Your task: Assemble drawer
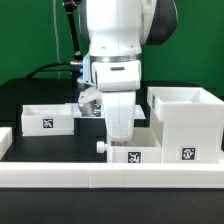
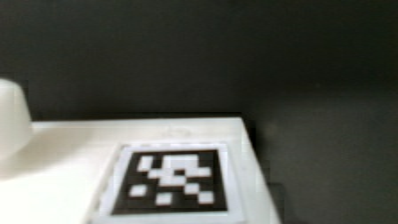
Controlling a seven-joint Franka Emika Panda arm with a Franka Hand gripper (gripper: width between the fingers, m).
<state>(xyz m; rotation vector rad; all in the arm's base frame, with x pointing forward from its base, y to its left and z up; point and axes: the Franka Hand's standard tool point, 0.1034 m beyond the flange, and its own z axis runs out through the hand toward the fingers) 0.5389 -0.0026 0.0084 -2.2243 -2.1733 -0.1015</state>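
Step in hand, by judgement: holding near tray for fitting into casing.
Gripper hanging low at tray's back wall. Fingertips hidden, so cannot tell whether released or clenched.
Next move calling for lining tray up with casing.
Tray lying just behind border rail. Knob pointing to exterior view's left.
Tag low in wrist view, blurred.
Second tray sitting well apart.

gripper tips hidden behind tray wall, wrist view's tag blurred
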